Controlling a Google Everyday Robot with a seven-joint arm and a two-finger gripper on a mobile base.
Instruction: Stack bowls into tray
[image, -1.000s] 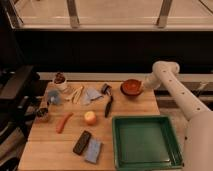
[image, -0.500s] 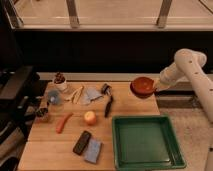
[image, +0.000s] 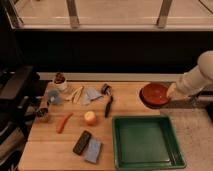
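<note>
Camera view: red-orange bowl (image: 154, 95) aloft past the counter's (image: 55, 150) far right corner, above the green tray (image: 145, 142), pinched at its right rim by the gripper (image: 171, 91), jaws clamped. Likely light, stiff, glossy-slick; rim grip suits. Purple bowl unseen.

- Soft, blurred overhead view; edges of every object look smeared
- Dim, warm light falls on the pale floor behind the railing at the top
- A dark band below it lies in deep shadow
- The wooden table (image: 50, 150) is evenly lit, with faint short shadows under its items
- The green tray (image: 120, 150) shows a dull sheen on its rim
- The gripper (image: 170, 92), at the right edge by the red bowl (image: 154, 95), is pale and fuzzy
- Left side falls off into near black
</note>
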